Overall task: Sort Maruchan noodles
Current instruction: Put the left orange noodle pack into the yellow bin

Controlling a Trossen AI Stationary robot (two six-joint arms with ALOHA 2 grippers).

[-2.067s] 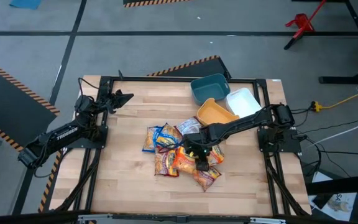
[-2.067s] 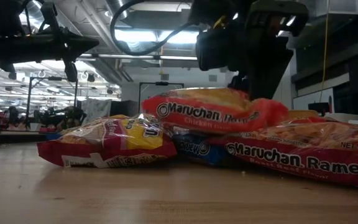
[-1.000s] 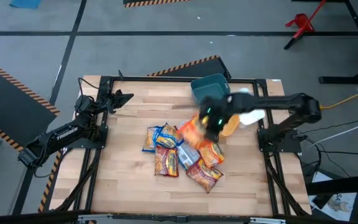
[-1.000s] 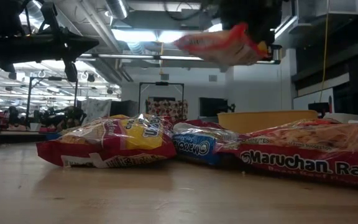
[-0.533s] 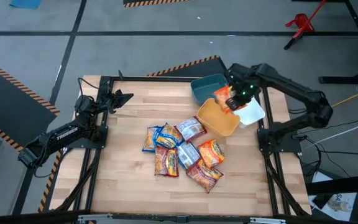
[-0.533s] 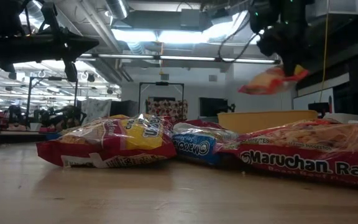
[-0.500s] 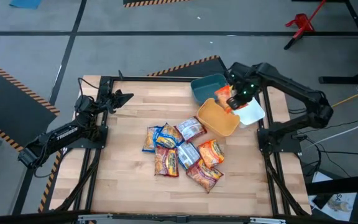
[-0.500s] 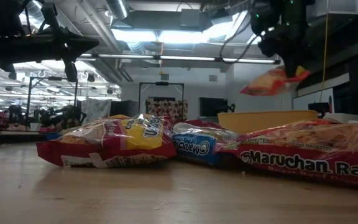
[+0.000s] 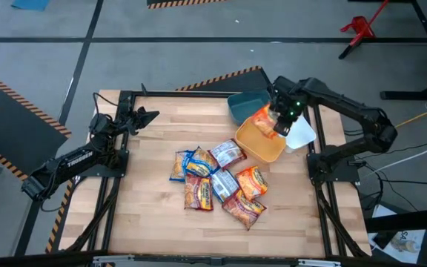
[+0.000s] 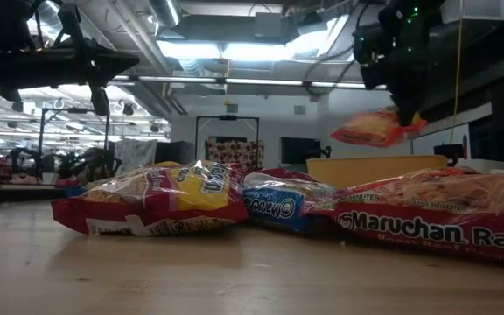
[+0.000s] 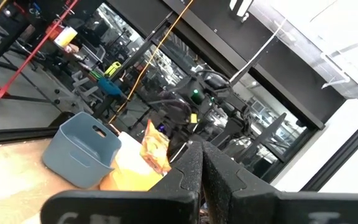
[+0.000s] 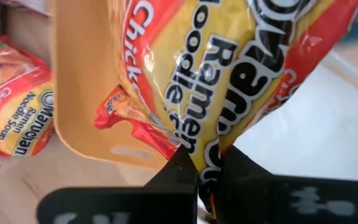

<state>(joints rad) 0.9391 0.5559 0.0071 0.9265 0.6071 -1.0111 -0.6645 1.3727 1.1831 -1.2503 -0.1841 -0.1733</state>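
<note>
My right gripper (image 9: 278, 119) is shut on an orange Maruchan noodles packet (image 9: 264, 119), hanging in the air over the far edge of the yellow bin (image 9: 262, 148). The low view shows the packet (image 10: 373, 128) well above the table. Several other packets, orange, dark red and blue-and-yellow, lie in a loose pile (image 9: 217, 182) at the table's middle, flat on the wood and partly overlapping. My left gripper (image 9: 153, 114) waits shut at the far left corner, holding nothing. My right gripper pinches the orange packet by one crinkled end (image 12: 207, 163) between its two fingers. The fingers come from above, pointing steeply down. The packet is lifted clear and hangs slanting below the fingers (image 10: 407, 112), above the yellow bin.
A teal bin (image 9: 247, 102) stands at the far side, the white bin (image 9: 301, 133) to the right of the yellow one, all three close together. The table's left third and near strip are bare wood (image 9: 147, 215).
My right gripper has carried the orange packet from above the pile toward the table's far right, over the bins, tipping more steeply downward. In the last half second it has kept moving over the yellow bin. The pile has stayed where it was.
</note>
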